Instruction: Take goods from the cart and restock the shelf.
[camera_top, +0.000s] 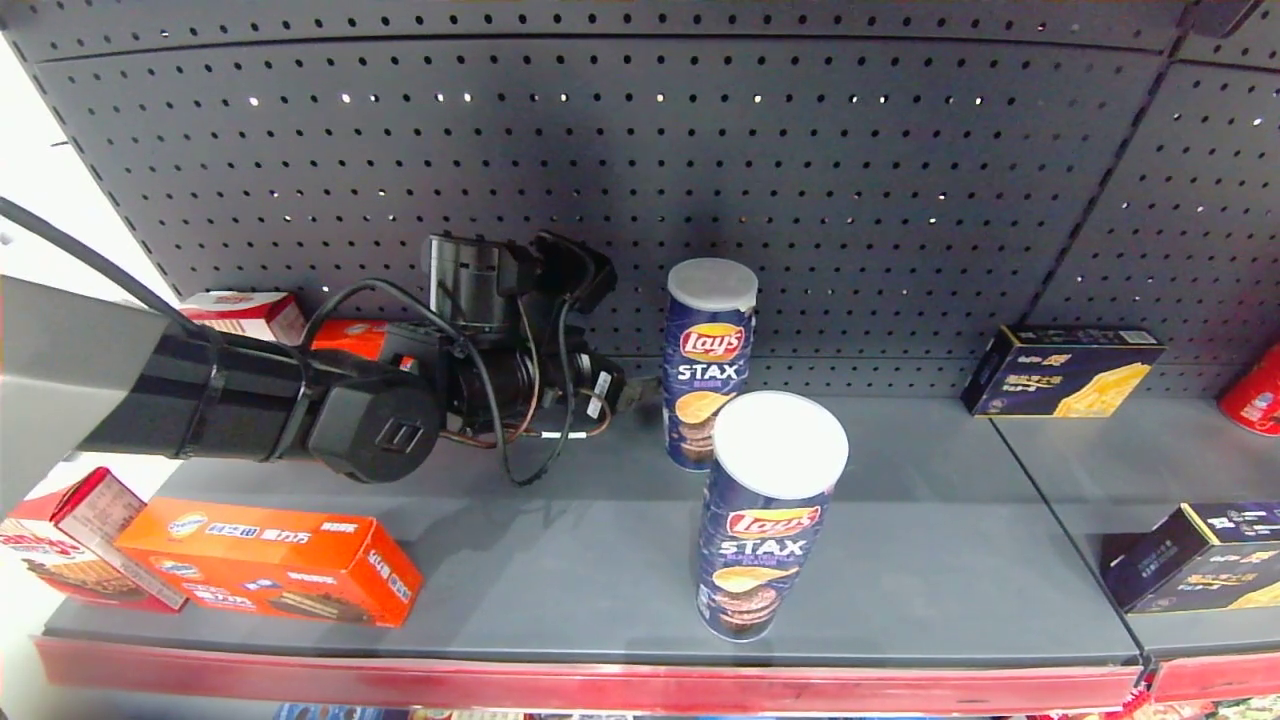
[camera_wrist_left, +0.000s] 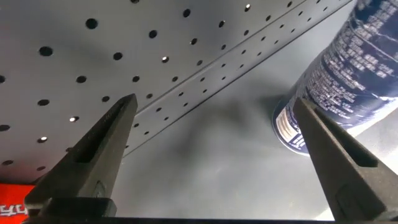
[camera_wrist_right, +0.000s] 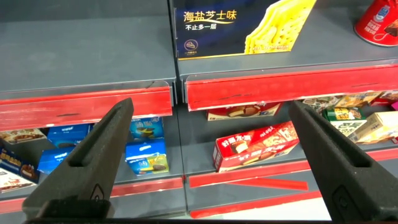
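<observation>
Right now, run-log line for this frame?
left gripper open, empty, beside rear can | right gripper open, empty | front can upright on shelf

Two chip canisters at centre, the rear canister (camera_top: 709, 370) and, at 6 o'clock from it, the front canister (camera_top: 765, 520); two navy cracker boxes (camera_top: 1060, 372) at 3 o'clock; two orange boxes (camera_top: 270, 565), one wafer box (camera_top: 70, 535) and one white carton (camera_top: 245, 312) at 9 o'clock; one red tin (camera_top: 1255, 395).

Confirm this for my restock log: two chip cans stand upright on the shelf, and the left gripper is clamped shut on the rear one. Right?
Not quite. The left gripper is open, with its jaws wide apart and nothing clamped between them, as the left wrist view shows. The rear can and the front can do both stand upright on the shelf.
</observation>
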